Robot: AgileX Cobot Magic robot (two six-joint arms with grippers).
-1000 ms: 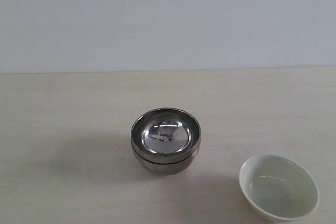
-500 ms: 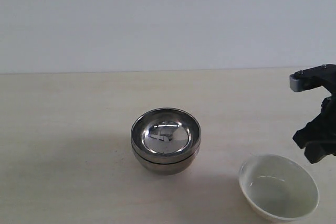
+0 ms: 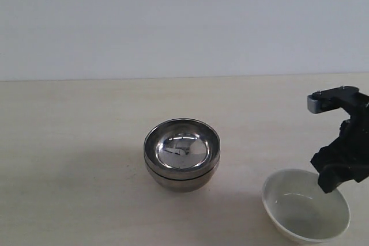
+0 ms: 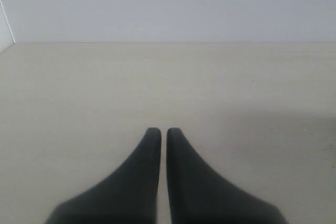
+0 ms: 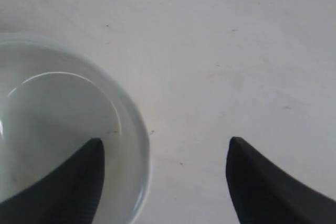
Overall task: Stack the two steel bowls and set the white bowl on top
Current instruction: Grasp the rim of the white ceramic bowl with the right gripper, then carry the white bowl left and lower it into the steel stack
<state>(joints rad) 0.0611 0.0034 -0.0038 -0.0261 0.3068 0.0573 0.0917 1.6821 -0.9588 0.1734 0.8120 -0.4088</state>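
Right hand spread wide over the white bowl's rim; steel bowls already nested.

The two steel bowls (image 3: pixel 181 155) sit one inside the other in the middle of the pale surface (image 3: pixel 75 142). The white bowl (image 3: pixel 286 207) stands upright on its own, well apart from them, off to the right and nearer the front edge. The right hand (image 3: pixel 326 181) hangs at that bowl's far right side, released and holding nothing. In its wrist view one finger (image 5: pixel 68 182) lies over the bowl's hollow and the other outside the rim; whether either touches, I cannot tell. The left hand (image 4: pixel 159 131) is clenched on nothing, over bare surface.
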